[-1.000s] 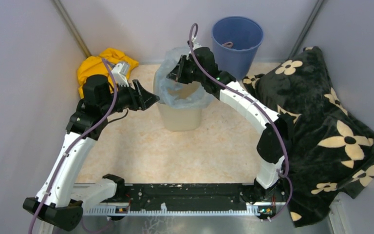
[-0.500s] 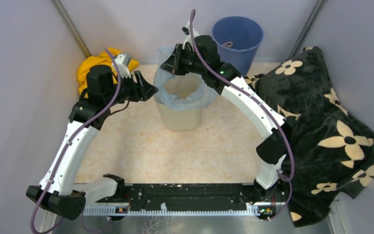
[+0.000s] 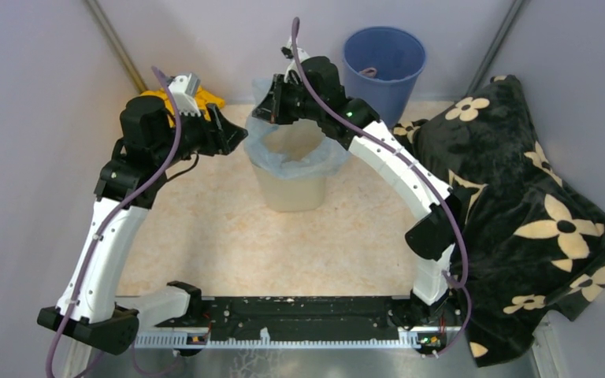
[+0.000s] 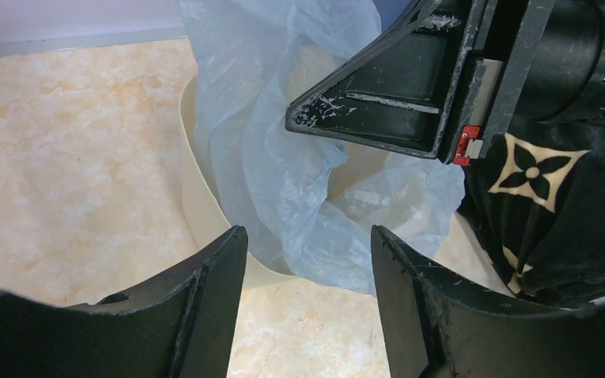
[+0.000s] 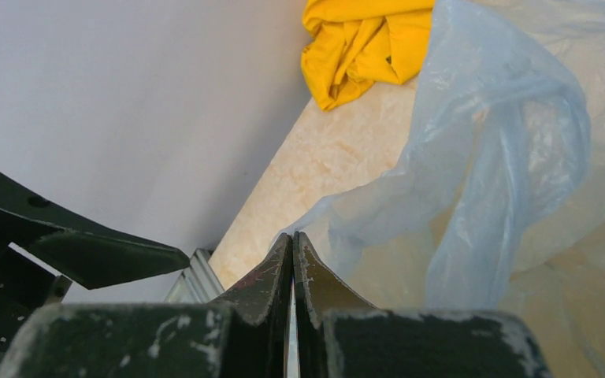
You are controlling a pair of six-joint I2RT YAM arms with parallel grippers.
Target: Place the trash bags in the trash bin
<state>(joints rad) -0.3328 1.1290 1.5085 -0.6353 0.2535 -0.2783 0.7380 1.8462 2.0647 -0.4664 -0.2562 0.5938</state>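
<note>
top external view, centre of frame: the trash bin [image 3: 289, 189] stands upright on the counter [image 3: 228, 236], long axis vertical, mouth up. the trash bag [image 3: 283, 161] lines it, mouth up too, film folded out over the rim. its upper-left edge rises in a peak toward the right gripper [image 3: 268, 98]. on my right wrist view those jaws are closed, with the bag's edge pinched at their tips. the left gripper [image 3: 236, 135] hangs just left of the rim, jaws spread with nothing between them, aimed at the bin. since a second ago the right gripper has gone from over the bin's mouth up and left, drawing the film up. the left gripper has climbed toward the upper left, covering more of the yellow cloth [image 5: 362, 47]. the bin hasn't shifted.
</note>
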